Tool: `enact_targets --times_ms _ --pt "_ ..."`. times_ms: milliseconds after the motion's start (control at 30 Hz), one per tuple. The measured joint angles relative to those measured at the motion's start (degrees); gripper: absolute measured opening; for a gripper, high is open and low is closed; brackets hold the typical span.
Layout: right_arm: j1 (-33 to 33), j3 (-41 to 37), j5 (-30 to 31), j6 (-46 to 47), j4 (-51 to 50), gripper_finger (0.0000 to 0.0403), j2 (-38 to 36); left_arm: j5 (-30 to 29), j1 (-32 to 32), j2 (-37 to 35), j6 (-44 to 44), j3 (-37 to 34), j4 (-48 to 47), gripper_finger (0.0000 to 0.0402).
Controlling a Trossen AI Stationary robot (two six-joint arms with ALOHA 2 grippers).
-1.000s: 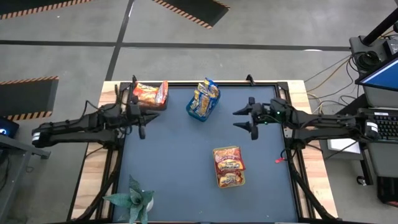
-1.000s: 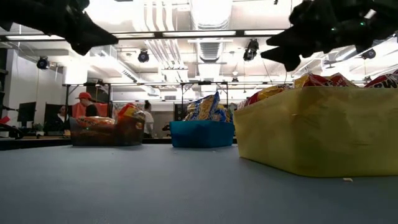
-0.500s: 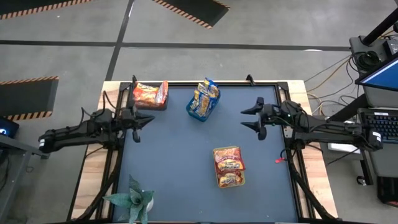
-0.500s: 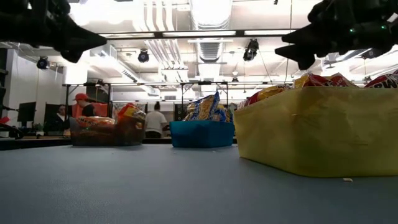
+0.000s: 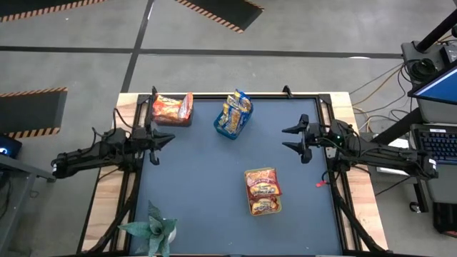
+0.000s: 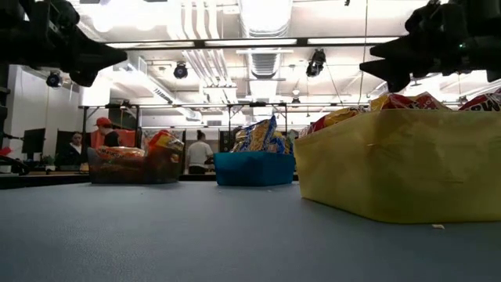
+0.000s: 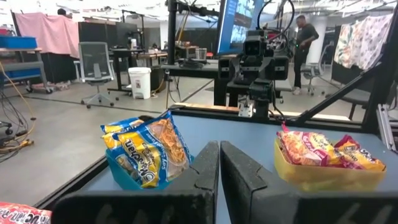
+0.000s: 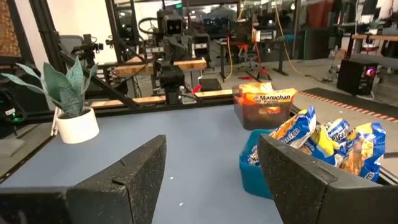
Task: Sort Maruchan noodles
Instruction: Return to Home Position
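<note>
Overhead and wrist views of a bench [image 5: 207, 171] covered by a dark blue mat, with the Maruchan noodles sorted by kind into three bins. The orange packets [image 5: 171, 107] lie in a dark bin [image 6: 133, 171] at the far left corner. The blue-and-yellow packets [image 5: 235, 111] stand heaped in a blue bin [image 6: 254, 171] near the middle of the far edge. The red packets [image 5: 263, 187] fill a yellow-green bin [image 6: 376, 164] nearer the front, right of centre. No packet lies loose on the mat. The left gripper [image 5: 164, 137] hangs above the left edge of the bench, just in front of the dark bin; its fingers are drawn together, with only a thin slit between them, and hold nothing. The right gripper [image 5: 287, 138] hangs above the right edge, well apart from all three bins; its fingers are partly open and are likewise empty. A potted plant [image 5: 151, 230] stands at the front left corner. People are visible in the room beyond the bench.
</note>
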Motion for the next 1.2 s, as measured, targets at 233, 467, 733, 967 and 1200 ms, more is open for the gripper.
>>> enact_targets --times_ms 233,467,733,967,1200 --pt "0.0 -2.57 -3.48 -3.62 0.1 0.024 -3.84 1.28 0.0 -0.09 -0.05 -0.83 -0.1 0.0" --pt "0.0 -6.73 -4.83 -6.96 1.39 0.024 -9.74 3.0 0.0 -0.2 -2.0 -0.87 -0.24 0.0" --pt "0.0 -8.97 -4.9 -4.74 -0.51 0.024 -14.35 2.93 -0.02 -0.19 -1.32 -0.86 -0.19 0.0" --pt "0.0 -8.99 -3.7 -3.58 -0.84 0.024 -14.15 2.48 0.0 -0.19 0.19 -0.87 -0.17 0.0" --pt "0.0 -9.01 -0.88 -2.79 -0.95 0.024 -14.13 2.43 -0.02 -0.04 0.22 -0.86 -0.19 0.0"
